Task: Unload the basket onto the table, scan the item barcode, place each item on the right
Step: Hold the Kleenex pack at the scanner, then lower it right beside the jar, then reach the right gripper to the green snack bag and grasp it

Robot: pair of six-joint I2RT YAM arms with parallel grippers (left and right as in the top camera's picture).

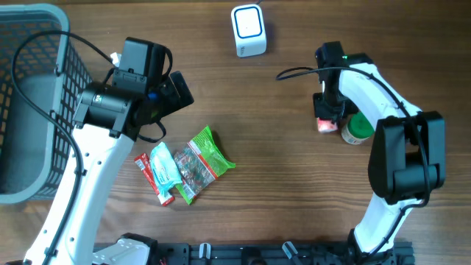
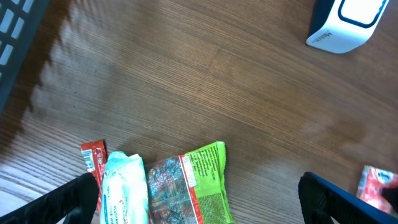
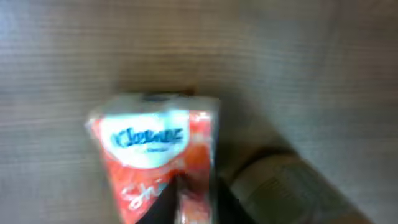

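At far left sits a basket [image 1: 29,44]. Beside it the left gripper [image 1: 179,90] hangs wide open, empty, near packets [image 1: 188,165]. Scanner [image 1: 248,30] at upper centre. Right of centre, the right gripper [image 1: 328,110] covers a red packet [image 1: 326,124] beside a jar [image 1: 358,130]; its grip cannot be told.

R wrist view blurred: red-white packet [image 3: 155,143] label reads Kleenex, btm cropped. Basket [image 1: 29,15] cut by L edge; scanner [image 2: 345,25] by top.
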